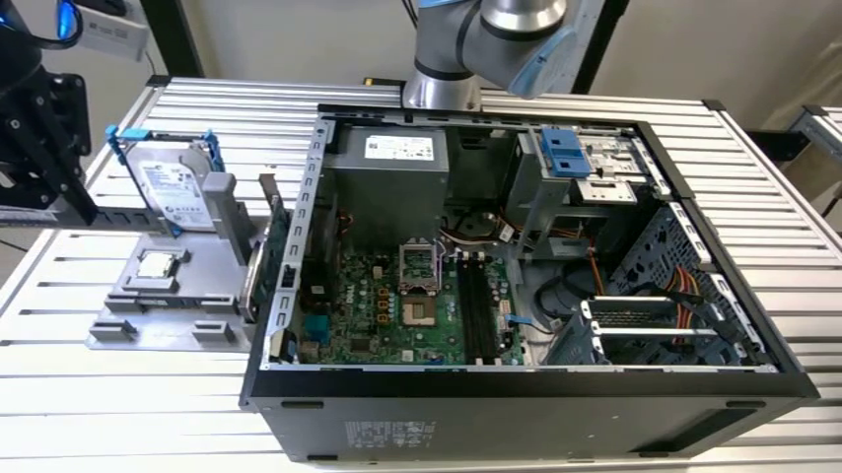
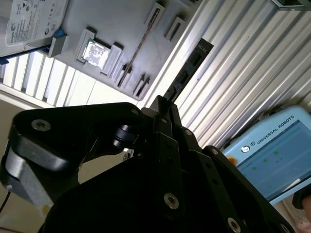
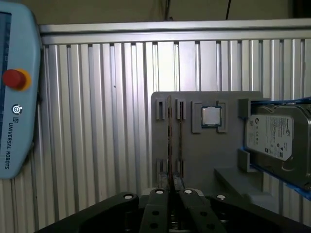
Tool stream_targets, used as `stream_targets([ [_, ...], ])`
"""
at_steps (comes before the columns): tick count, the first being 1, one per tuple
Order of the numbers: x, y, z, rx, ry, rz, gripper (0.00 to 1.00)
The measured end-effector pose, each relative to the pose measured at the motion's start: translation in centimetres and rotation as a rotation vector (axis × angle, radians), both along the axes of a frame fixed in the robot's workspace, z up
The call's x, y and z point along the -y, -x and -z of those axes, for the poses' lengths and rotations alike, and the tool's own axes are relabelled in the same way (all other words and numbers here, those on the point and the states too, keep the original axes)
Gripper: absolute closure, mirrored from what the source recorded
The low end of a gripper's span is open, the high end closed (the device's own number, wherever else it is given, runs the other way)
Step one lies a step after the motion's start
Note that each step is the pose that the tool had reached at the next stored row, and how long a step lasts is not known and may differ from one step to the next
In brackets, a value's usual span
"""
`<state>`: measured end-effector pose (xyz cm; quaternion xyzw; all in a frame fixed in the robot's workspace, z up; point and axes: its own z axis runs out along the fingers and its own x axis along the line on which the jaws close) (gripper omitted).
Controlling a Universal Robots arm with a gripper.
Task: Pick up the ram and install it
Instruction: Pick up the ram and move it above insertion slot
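The tool is clamped near the middle of the ram, whose ends jut straight out, likely to leave the stick free to meet a slot. Beyond, a grey holder props a processor and hard drive on the ribbed surface. The open computer case sits beside the holder.

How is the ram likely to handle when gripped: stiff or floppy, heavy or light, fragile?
Probably stiff: the ram juts straight from the gripper in the second wrist view, with no sag. Likely light, being a thin, narrow board. Possibly fragile: so thin a board might crack under sideways knocks.
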<state>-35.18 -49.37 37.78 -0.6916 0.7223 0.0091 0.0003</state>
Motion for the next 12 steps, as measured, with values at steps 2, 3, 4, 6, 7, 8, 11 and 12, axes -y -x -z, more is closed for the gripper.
stream_targets([
  [2, 0.0, 0.0, -0.16, -0.0001, 0.0001, 0.0, 1.0],
  [3, 0.0, 0.0, -0.23, -0.0001, 0.0, 0.0, 1.0],
  [4, 0.0, 0.0, -0.29, 0.0001, -0.0001, 0.0, 1.0],
  [6, 0.0, 0.0, -0.44, 0.0, 0.0, 0.0, 1.0],
  [7, 0.0, 0.0, -0.51, -0.0001, 0.0, 0.0, 1.0],
  [8, 0.0, 0.0, -0.57, 0.0, 0.0, 0.0, 1.0],
  [11, 0.0, 0.0, -0.79, 0.0001, -0.0001, 0.0, 1.0],
  [12, 0.0, 0.0, -0.8, 0.0001, -0.0001, 0.0, 1.0],
])
